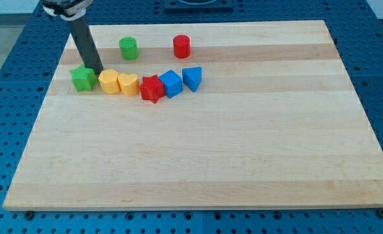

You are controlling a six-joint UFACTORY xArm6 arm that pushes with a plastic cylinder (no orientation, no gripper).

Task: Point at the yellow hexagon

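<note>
The yellow hexagon (108,82) lies on the wooden board at the view's upper left, in a row of blocks. To its left is a green star (82,78). To its right is a yellow heart (129,84), then a red star (151,88), a blue cube (170,83) and a blue triangle (192,77). My tip (97,71) is at the end of the dark rod, just above and between the green star and the yellow hexagon, close to the hexagon's upper left edge.
A green cylinder (129,48) and a red cylinder (181,46) stand near the view's top, above the row. The wooden board (204,156) rests on a blue perforated table (2,97).
</note>
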